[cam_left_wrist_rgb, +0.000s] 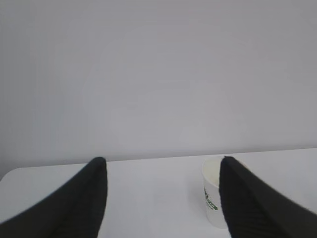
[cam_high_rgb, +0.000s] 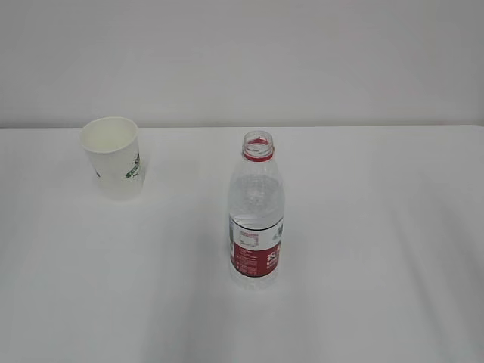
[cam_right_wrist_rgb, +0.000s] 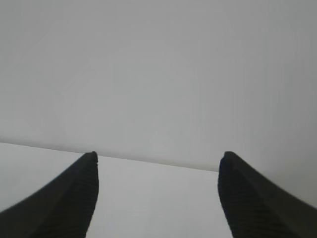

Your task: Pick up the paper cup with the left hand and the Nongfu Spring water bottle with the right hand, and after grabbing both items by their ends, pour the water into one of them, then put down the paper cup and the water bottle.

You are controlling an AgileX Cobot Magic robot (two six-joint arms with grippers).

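Observation:
The white paper cup (cam_high_rgb: pixel 115 157) with a green print stands upright at the back left of the table. The capless Nongfu Spring water bottle (cam_high_rgb: pixel 256 215) stands upright near the middle, red label low on its body. Neither arm shows in the exterior view. In the left wrist view my left gripper (cam_left_wrist_rgb: pixel 162 166) is open with nothing between its fingers; the paper cup (cam_left_wrist_rgb: pixel 213 198) stands ahead, partly hidden behind the right finger (cam_left_wrist_rgb: pixel 247 203). My right gripper (cam_right_wrist_rgb: pixel 157 161) is open over bare table, and no bottle shows in its view. No water can be made out.
The white table (cam_high_rgb: pixel 378 249) runs back to a plain pale wall (cam_high_rgb: pixel 242 60). Its far edge shows in both wrist views, and its left corner (cam_left_wrist_rgb: pixel 10 176) appears in the left wrist view.

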